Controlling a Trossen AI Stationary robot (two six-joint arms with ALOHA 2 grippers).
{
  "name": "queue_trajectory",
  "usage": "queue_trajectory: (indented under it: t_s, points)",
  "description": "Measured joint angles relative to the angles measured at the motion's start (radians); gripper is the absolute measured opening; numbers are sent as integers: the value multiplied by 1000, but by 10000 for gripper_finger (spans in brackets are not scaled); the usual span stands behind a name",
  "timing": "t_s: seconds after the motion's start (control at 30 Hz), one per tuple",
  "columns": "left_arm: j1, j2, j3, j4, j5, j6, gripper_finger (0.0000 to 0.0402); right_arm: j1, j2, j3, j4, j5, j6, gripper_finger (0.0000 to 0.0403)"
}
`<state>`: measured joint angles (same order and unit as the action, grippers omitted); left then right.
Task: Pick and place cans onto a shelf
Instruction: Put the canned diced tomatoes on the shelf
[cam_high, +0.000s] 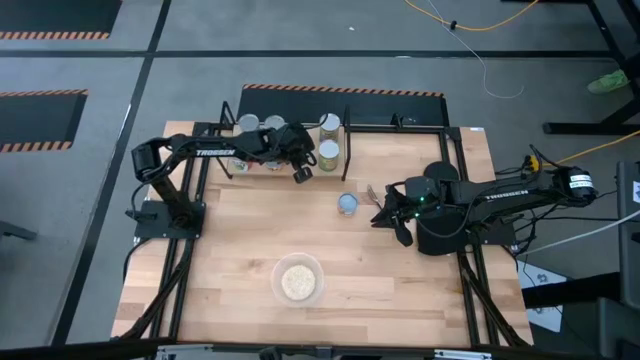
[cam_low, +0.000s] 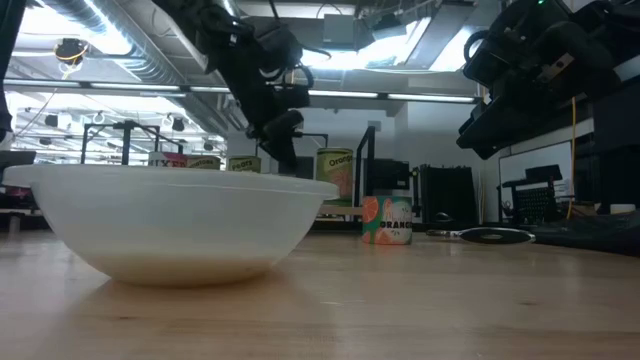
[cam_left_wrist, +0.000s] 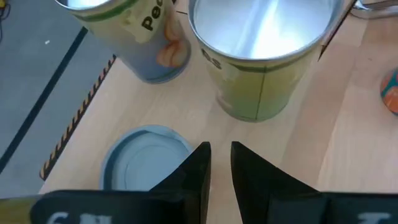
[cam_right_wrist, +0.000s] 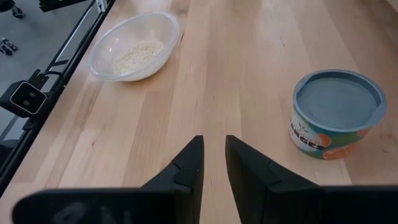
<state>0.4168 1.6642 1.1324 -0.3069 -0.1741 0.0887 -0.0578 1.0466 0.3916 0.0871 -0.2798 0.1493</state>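
Note:
Several cans stand on the light-wood shelf (cam_left_wrist: 186, 106) at the table's far edge: a green-yellow can with a silvery top (cam_left_wrist: 261, 43) (cam_high: 328, 153), a peach-label can (cam_left_wrist: 124, 25), and a low can with a pale blue top (cam_left_wrist: 146, 158). My left gripper (cam_high: 300, 172) (cam_left_wrist: 221, 165) hovers over these cans, slightly open and empty, beside the blue-topped one. One orange-label can with a pale blue top (cam_high: 347, 203) (cam_right_wrist: 336, 112) stands alone on the tabletop. My right gripper (cam_high: 385, 207) (cam_right_wrist: 214, 155) is slightly open and empty just to that can's right.
A clear round bowl of pale grain (cam_high: 298, 280) (cam_right_wrist: 134, 46) stands near the table's front middle and fills the low view's foreground (cam_low: 170, 220). The shelf's black posts (cam_left_wrist: 323, 43) rise beside the cans. Bare tabletop lies between the bowl and the lone can.

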Motion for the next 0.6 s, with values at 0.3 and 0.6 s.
queue_trajectory:
  t_s: [0.3, 0.6]
  points:
    - [0, 0, 0, -5, -48, -1, 55, 0, 0, 0, 0, 0, 0, 71]
    - [0, 29, -12, -8, -57, -7, 55, 0, 0, 0, -1, 0, -1, 71]
